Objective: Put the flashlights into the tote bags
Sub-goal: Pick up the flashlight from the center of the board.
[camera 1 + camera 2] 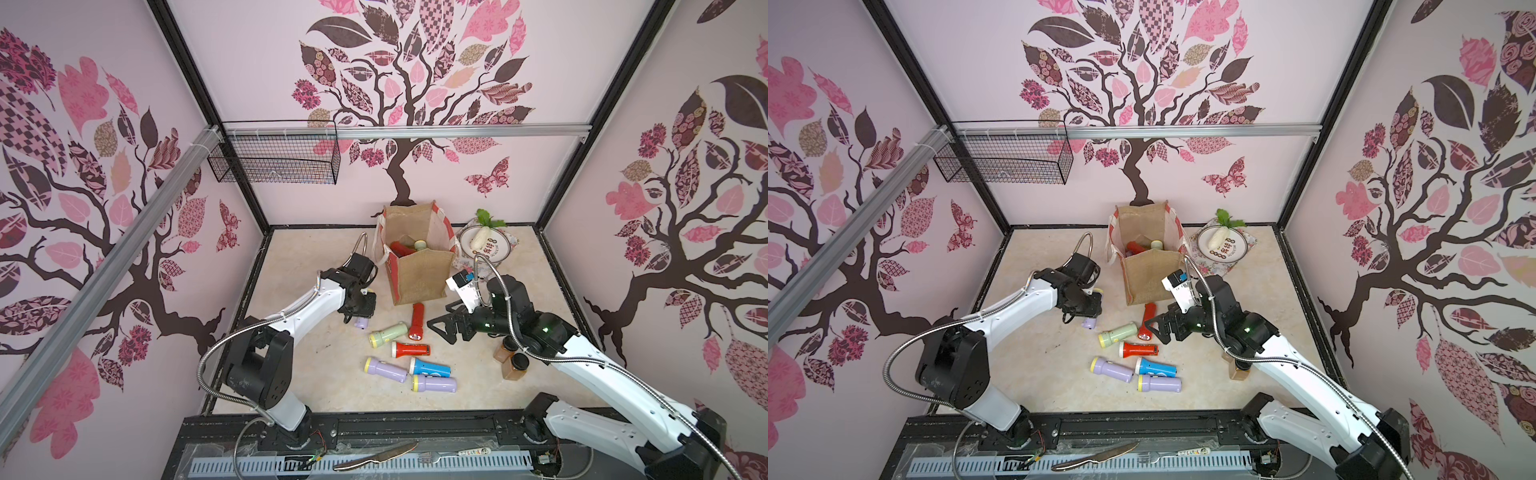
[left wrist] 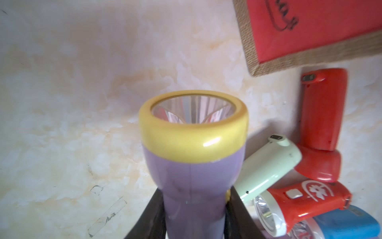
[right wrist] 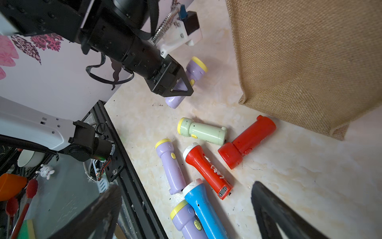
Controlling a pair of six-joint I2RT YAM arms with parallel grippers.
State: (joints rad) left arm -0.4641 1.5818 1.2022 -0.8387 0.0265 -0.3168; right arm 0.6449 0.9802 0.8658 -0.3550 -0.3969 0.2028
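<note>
**Left claw** (image 3: 182, 90) pinching the barrel of the lilac flashlight (image 3: 195, 69), low over the counter (image 1: 316, 386) off the near-left corner of the tote bag (image 1: 419, 274), which stands by the counter's far edge. Advice: lift it above the rim before releasing. **Right claw** (image 1: 440, 328) spread and empty, beside the loose flashlights (image 1: 411, 350).

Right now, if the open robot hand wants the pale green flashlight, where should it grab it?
Probably the straight middle of the pale green flashlight, coming down from above with the right tool closing across its width. It lies flat; its yellow-ringed head flares wider, and its tail sits right by a red flashlight.
</note>
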